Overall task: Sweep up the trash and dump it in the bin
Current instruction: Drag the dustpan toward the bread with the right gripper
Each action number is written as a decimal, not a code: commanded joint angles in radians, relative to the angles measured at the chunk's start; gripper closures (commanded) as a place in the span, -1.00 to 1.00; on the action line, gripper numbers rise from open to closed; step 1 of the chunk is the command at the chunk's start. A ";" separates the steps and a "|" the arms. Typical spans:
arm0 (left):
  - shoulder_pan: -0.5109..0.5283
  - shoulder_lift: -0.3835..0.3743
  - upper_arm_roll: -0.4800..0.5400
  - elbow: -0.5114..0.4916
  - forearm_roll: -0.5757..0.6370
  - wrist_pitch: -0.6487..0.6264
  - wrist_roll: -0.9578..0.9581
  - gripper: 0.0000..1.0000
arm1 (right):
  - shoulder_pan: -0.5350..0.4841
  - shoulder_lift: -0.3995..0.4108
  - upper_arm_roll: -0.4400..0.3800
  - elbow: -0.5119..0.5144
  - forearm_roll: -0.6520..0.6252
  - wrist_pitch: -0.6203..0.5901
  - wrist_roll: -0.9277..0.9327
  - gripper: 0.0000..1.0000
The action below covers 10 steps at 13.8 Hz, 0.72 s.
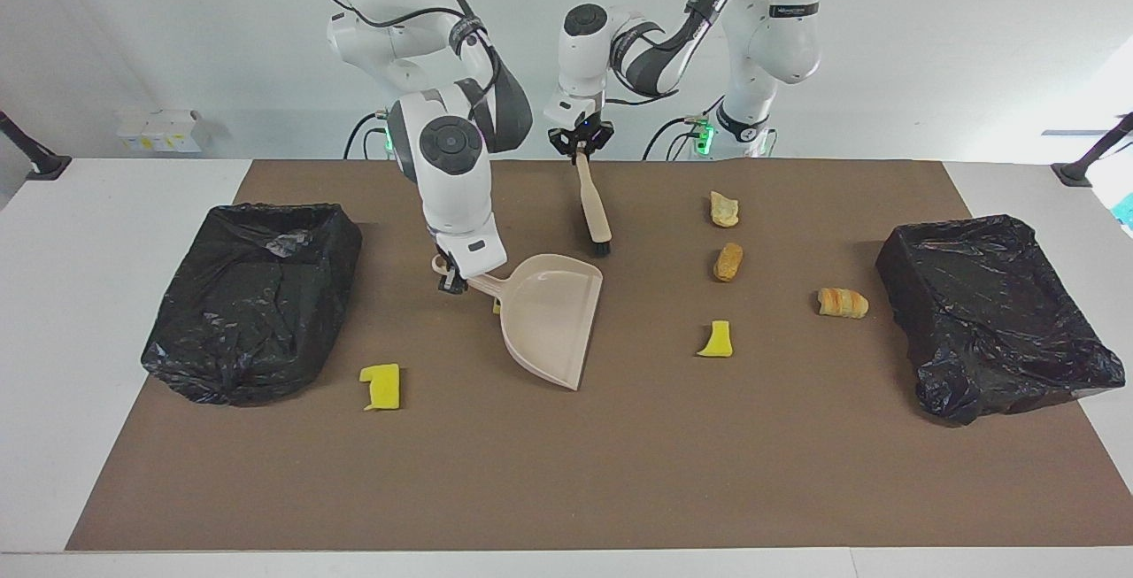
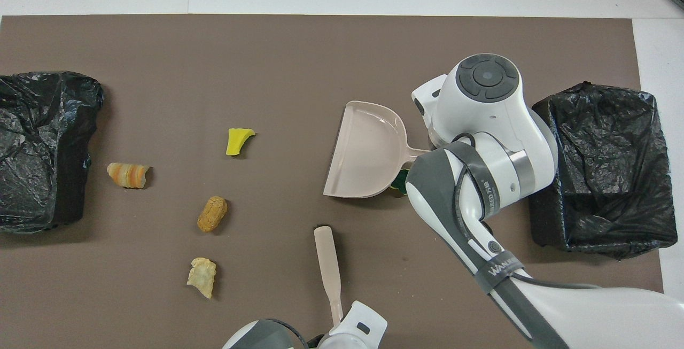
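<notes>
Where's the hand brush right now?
In the facing view, the hand brush is held by the left gripper near the robots' edge, bristles down, beside the dustpan.

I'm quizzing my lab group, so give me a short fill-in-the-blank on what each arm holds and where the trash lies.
1. The left tool is shut on the handle of the ____.
2. The right tool grips the ____ by its handle.
3. The striped bread lump lies beside a black ____.

Missing words: brush; dustpan; bin
</notes>
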 commanded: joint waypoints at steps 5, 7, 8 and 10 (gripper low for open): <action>0.139 -0.144 0.012 0.079 0.144 -0.345 0.014 1.00 | 0.011 -0.030 0.003 -0.024 -0.026 0.009 -0.160 1.00; 0.206 -0.196 0.012 0.064 0.147 -0.444 0.022 1.00 | 0.031 -0.031 0.003 -0.026 -0.054 0.019 -0.196 1.00; 0.241 -0.212 0.012 0.061 0.147 -0.485 0.023 1.00 | 0.034 -0.031 0.005 -0.024 -0.055 0.021 -0.234 1.00; 0.312 -0.236 0.012 0.058 0.147 -0.544 0.025 1.00 | 0.055 -0.031 0.006 -0.027 -0.058 0.064 -0.257 1.00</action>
